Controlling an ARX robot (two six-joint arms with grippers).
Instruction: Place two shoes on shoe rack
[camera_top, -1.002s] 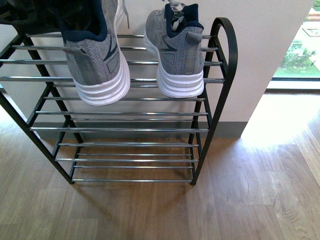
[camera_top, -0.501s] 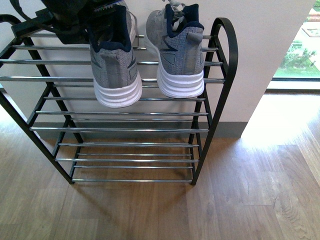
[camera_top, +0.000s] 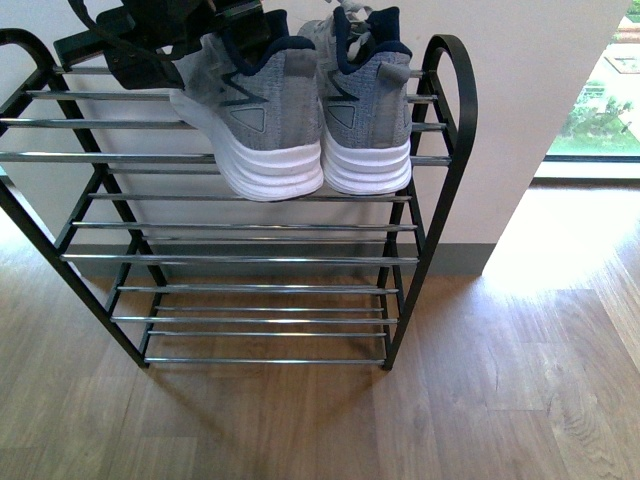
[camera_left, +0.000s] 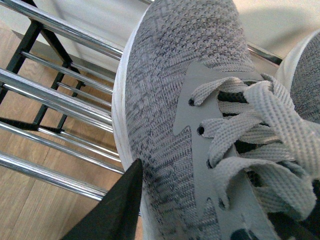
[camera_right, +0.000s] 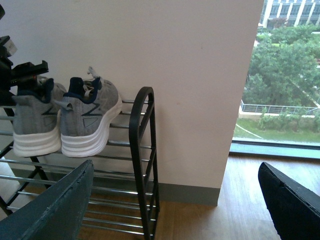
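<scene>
Step in hand: setting the second shoe down on the top tier, judged from how it lies beside its mate
Left gripper (camera_top: 205, 30): over the left end of the top tier, part open and opening at the collar of the left sneaker as far as the front view shows; in the left wrist view one black finger (camera_left: 119, 202) lies against the shoe's outer side, and the other is hidden
Left sneaker (camera_top: 262, 120): on the top tier, heel toward the camera and overhanging the front rods, tilted and angled so its heel touches the neighbour's
Right sneaker (camera_top: 368, 110): flat on the top tier, just inside the right side frame, heel forward, free of any gripper
Doing it well: level the left sneaker so the white sole bears on several rods at once, and square it parallel to the right sneaker; avoid pushing sideways, which could shove that shoe toward the frame; open fully only once the sole sits flat, then lift clear of the laces (camera_left: 250, 130)
Risk: the rods are thin and smooth, so a tilted sole may slide or tip forward on release
Shoe rack (camera_top: 452, 150): stands on the wood floor (camera_top: 500, 400) against the wall
Top tier: holds both sneakers, side by side
Lower tiers (camera_top: 250, 258): only chrome rods show
Right gripper (camera_right: 175, 167): away from the rack, jaws spread wide, nothing between them
</scene>
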